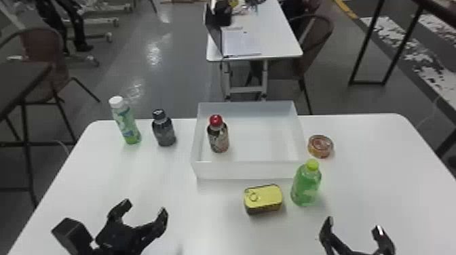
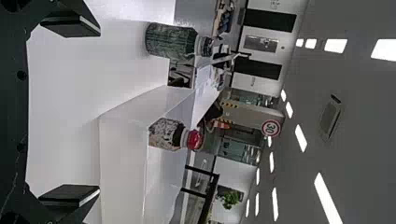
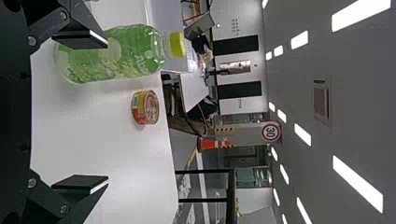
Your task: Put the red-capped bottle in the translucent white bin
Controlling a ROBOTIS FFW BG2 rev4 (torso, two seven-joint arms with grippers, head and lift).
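The bottom of the head view cut off the near edge of the white table (image 1: 373, 152) and the rear parts of both grippers. The left gripper (image 1: 146, 207) was wide open above the table's left part, with nothing between its fingers; the right gripper (image 1: 354, 224), over the right part, was also spread wide and empty.

The red-capped bottle (image 1: 219, 137) stood upright inside the translucent white bin (image 1: 246, 169), towards its left wall. In the left wrist view a bin wall hid the bottle's base. The bin, a shallow rectangular box with smooth, milky walls, sat by the middle of the table's far edge.

Near the far left corner stood a slim white-capped bottle (image 1: 125, 123), with a squat, dark-capped bottle (image 1: 164, 130) between it and the bin. A low round tin (image 1: 320, 146) lay just right of the bin. The clear green bottle (image 1: 306, 186) stood near the bin's front right corner, partly covered by a finger in the right wrist view. Beside it lay a yellow-topped tin (image 1: 263, 198), rounded at the corners, with a ring pull.
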